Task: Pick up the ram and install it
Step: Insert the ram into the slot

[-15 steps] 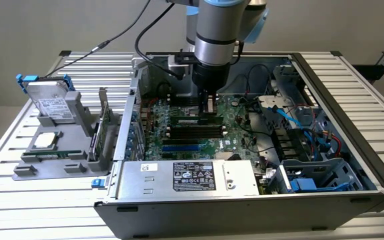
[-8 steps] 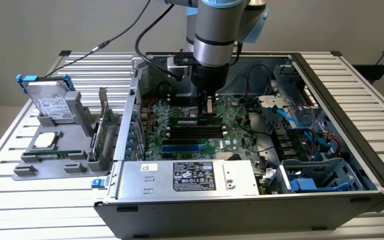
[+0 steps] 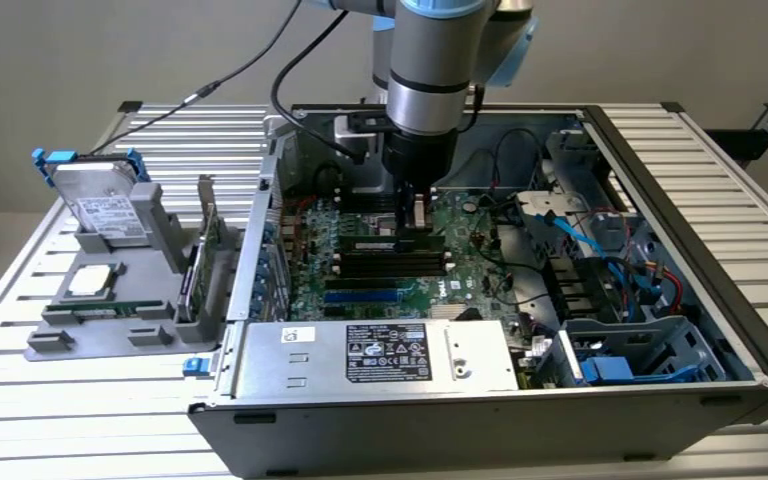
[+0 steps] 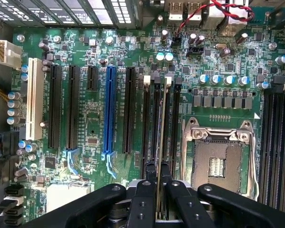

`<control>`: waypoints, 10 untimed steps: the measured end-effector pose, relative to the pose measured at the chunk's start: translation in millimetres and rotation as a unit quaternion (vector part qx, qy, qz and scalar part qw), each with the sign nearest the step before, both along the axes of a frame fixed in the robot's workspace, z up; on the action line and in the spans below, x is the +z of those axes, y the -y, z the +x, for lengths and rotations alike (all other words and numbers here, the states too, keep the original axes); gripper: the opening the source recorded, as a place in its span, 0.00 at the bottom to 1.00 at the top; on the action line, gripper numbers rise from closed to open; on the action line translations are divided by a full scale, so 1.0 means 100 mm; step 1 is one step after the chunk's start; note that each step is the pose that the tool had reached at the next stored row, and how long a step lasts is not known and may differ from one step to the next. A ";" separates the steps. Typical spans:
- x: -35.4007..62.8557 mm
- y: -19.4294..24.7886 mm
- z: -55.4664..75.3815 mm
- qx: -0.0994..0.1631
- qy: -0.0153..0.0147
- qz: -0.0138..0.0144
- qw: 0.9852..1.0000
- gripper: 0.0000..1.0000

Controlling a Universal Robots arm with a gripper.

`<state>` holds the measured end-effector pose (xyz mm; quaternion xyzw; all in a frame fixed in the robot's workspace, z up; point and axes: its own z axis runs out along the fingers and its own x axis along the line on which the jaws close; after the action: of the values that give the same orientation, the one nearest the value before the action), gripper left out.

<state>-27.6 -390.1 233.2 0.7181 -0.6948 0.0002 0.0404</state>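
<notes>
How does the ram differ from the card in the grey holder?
The ram is clamped in the jaws over the memory slots inside the case; the card stands free in the holder outside it. The card carries a metal bracket; the ram has none. Both are circuit boards on edge.

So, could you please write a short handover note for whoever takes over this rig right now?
Tool: shut on the ram, held on edge inside the open computer case.
Ram: lined up along the memory slots on the motherboard, beside the empty processor socket.
Done: the ram is picked up and at the slots.
Left: the tool has not let go; whether the ram is fully seated cannot be told.
Aside: the parts holder on the exterior view's left carries a drive and a chip.
</notes>
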 end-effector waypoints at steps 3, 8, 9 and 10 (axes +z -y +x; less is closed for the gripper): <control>-0.003 0.001 0.00 0.002 0.000 0.000 1.000 0.14; -0.012 0.014 0.00 0.005 0.000 0.000 1.000 0.14; -0.015 0.019 0.00 0.006 0.000 0.000 1.000 0.14; -0.017 0.023 0.00 0.007 0.000 0.000 1.000 0.14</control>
<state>-27.6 -392.4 231.5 0.7226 -0.6900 0.0005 0.0404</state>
